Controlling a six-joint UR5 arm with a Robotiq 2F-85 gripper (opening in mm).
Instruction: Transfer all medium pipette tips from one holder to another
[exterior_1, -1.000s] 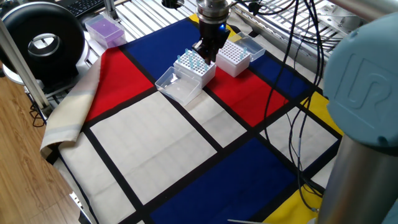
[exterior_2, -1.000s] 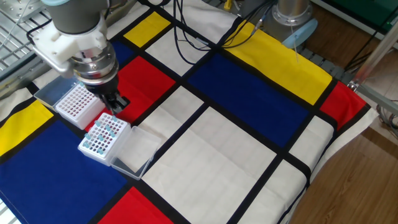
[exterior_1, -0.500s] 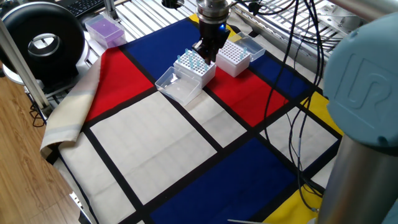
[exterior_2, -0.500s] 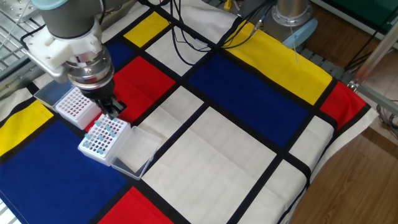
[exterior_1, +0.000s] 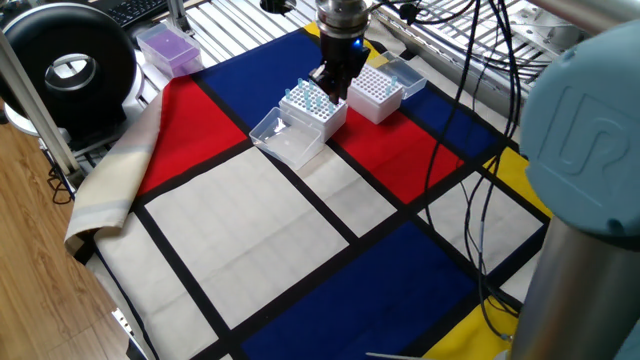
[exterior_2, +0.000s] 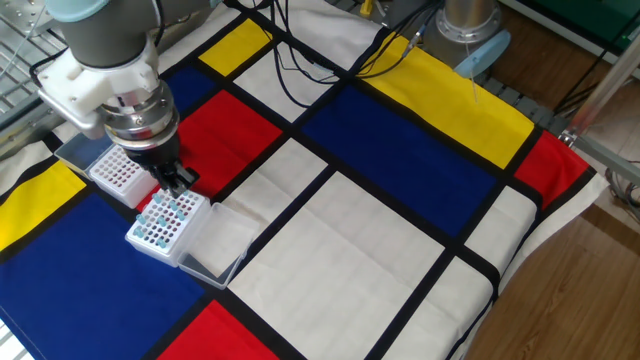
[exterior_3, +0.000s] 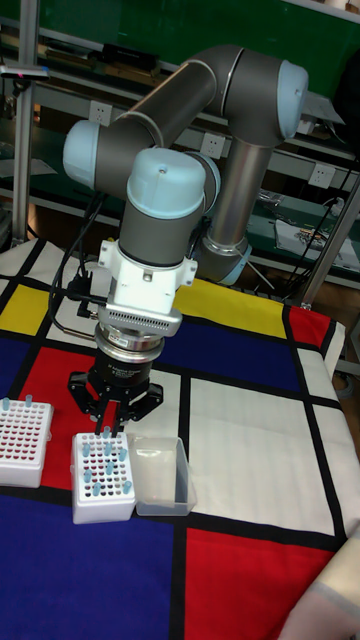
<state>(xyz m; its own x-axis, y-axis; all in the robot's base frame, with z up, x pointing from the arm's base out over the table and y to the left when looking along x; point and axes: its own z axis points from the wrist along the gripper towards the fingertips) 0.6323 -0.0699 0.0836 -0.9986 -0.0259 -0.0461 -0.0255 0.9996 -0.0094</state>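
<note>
The gripper (exterior_3: 108, 428) is seen pointing straight down over the back edge of a white perforated box (exterior_3: 103, 479), its black fingers (exterior_3: 128, 412) drawn in close together. Something slender appears to be held between the tips just above the box, but whether a tip is actually gripped cannot be told from any view. In the other fixed view the gripper (exterior_2: 176, 184) is likewise found directly above the box (exterior_2: 166, 221), and in one fixed view the gripper (exterior_1: 329, 90) hangs over the same box (exterior_1: 314, 110).

The medium pipette tips (exterior_3: 105, 462) are seen standing upright in the holes of this box, directly beneath and just in front of the gripper; they are scattered over the grid, with many holes left unfilled. Their pale-blue tops (exterior_2: 163, 215) are also made out in the other fixed view.

A clear lid (exterior_3: 160, 473) is attached to the box and lies open, flat on the desk, just beside the gripper. A second white perforated box (exterior_3: 23, 442) is placed on the opposite side of the gripper, near the first but apart from it; a few pale-blue tips (exterior_3: 24, 407) are seen standing along its far edge. Its own clear lid (exterior_2: 75, 152) is laid open beyond it.

The desk is covered by a cloth (exterior_2: 400, 170) of red, blue, yellow and white blocks divided by black bands. A purple box (exterior_1: 167, 47) is seen well apart from the gripper, at the edge of the cloth.
</note>
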